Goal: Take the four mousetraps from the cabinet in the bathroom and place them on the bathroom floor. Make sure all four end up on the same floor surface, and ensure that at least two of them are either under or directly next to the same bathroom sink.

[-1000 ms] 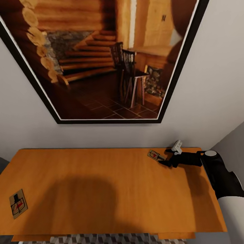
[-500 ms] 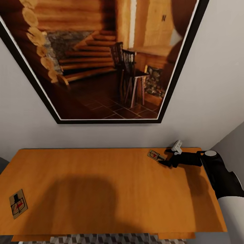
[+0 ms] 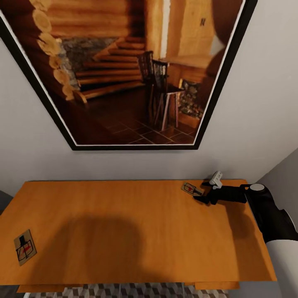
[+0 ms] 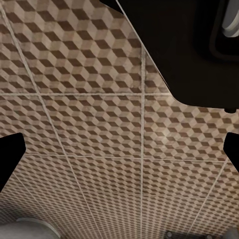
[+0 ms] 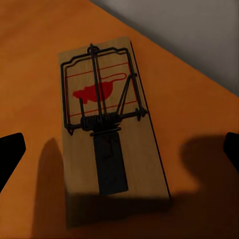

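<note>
On the cabinet's (image 3: 132, 231) orange wooden top lie two mousetraps. One mousetrap (image 3: 191, 189) sits near the back right corner, and my right gripper (image 3: 200, 191) stands open just right of it, fingers reaching toward its end without touching. The right wrist view looks down on this mousetrap (image 5: 107, 124), with its wire bar, spring and red mark, lying between the two dark fingertips (image 5: 10, 152). The other mousetrap (image 3: 25, 247) lies at the front left edge. My left gripper (image 4: 120, 152) hangs open over the cube-patterned bathroom floor (image 4: 89, 99), holding nothing.
A large black-framed picture (image 3: 124, 70) of a log-cabin interior hangs on the white wall behind the cabinet. A grey side wall (image 3: 285, 178) closes in on the right by my right arm. A strip of patterned floor (image 3: 136, 289) shows below the cabinet's front edge.
The head view has shifted slightly, so the picture and the left mousetrap sit a little differently in frame. The right arm and both mousetraps have not moved.
</note>
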Tool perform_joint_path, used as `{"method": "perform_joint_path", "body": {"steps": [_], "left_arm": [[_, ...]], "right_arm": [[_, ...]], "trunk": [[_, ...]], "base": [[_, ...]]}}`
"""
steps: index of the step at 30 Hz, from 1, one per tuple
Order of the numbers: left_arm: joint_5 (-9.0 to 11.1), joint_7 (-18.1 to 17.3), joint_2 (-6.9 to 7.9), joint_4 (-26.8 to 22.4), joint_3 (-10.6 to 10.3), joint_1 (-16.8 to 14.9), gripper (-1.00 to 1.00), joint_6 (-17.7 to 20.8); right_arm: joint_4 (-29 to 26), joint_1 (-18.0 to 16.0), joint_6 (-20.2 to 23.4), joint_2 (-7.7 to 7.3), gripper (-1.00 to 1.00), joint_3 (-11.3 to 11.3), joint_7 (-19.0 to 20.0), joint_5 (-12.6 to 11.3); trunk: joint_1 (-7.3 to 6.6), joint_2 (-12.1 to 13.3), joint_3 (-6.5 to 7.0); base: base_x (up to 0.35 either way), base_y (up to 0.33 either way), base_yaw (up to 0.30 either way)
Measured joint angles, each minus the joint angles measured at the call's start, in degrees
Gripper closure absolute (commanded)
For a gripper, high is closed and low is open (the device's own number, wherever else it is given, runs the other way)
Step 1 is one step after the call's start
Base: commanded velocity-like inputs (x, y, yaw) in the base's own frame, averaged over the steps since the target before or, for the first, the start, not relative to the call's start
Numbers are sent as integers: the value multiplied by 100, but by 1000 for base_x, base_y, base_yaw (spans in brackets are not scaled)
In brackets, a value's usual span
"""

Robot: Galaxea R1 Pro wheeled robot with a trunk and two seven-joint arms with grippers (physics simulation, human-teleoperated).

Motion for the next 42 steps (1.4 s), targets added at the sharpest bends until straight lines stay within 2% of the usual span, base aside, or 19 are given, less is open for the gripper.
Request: {"method": "perform_joint_path", "body": {"steps": [11,19,42], "left_arm": [[0,0,0,0,0,0,-100,-1],[0,0,0,0,0,0,-100,-7],[-4,0,8,0,0,0,-100,-9]], "right_arm": [[2,0,-27,4,-100,10,-10,6],[69,-1,-282,8,-100,18,-36,12],[69,-1,-311,17,-100,35,-48,18]], "trunk": [[0,0,0],[0,0,0],[0,0,0]], "base": [[0,0,0],[0,0,0],[0,1,0]]}}
